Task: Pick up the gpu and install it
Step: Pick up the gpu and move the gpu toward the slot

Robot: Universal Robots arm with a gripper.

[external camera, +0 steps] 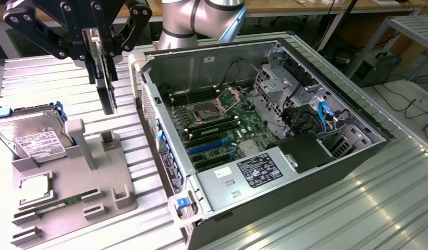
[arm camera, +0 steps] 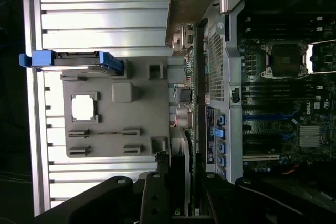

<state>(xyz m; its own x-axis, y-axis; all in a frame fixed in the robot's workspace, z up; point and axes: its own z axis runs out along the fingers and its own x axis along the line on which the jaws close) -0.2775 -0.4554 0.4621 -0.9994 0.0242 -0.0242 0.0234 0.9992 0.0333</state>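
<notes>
Silver-grey arm (external camera: 186,23) with rounded joints, black linkage jaws dotted with bolts.

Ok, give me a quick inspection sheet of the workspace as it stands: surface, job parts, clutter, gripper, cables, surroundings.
Surface: ribbed metal table carrying a gray tray and an open computer case.
Job's things: graphics card hangs upright in the air, outside the case, near the tray.
Clutter: hard drive, memory stick and processor chip on the tray.
Gripper: gripper shut on the graphics card's upper end.
Cables: blue cable and black cables inside the case.
Surroundings: metal rack and floor cables at the exterior view's right.
</notes>
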